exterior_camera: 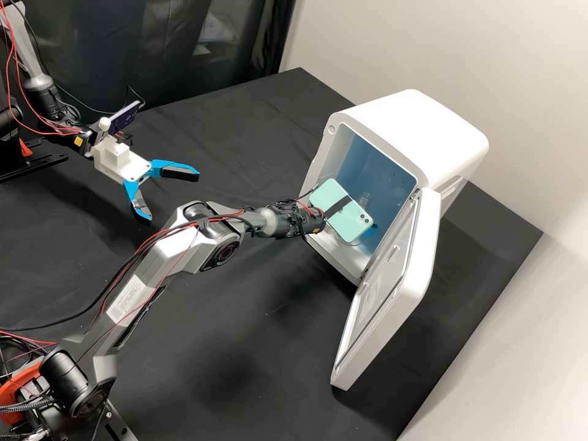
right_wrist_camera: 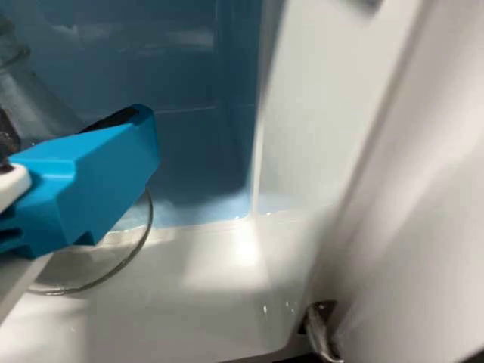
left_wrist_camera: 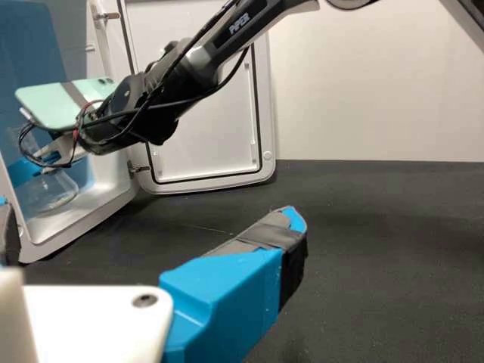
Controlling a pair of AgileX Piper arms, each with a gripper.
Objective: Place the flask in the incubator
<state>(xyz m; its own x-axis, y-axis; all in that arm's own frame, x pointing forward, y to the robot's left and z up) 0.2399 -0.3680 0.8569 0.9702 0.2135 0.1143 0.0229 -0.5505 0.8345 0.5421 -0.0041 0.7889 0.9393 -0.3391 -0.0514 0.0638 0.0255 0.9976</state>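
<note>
Toward the right end of the black surface [exterior_camera: 263, 343] stands the white incubator [exterior_camera: 422, 128], its door [exterior_camera: 392, 288] swung wide, and the right arm [exterior_camera: 184, 245] is stretched through the opening into the blue chamber. The right end effector [left_wrist_camera: 47, 155] is at the clear flask [left_wrist_camera: 47, 190], which sits inside, low near the front edge of the chamber floor. Whether the fingers [right_wrist_camera: 91, 178] pinch the glass I cannot tell, nor whether the base has touched down. I judge this the setting-down step: lower until the round base sits flat, let go gently, then draw straight back so the strapped-on phone [exterior_camera: 340, 209] misses the door frame. The left end effector [exterior_camera: 170, 195] hangs spread and empty, well apart over the surface. A pale wall [exterior_camera: 490, 61] and a dark curtain [exterior_camera: 153, 43] stand behind.
</note>
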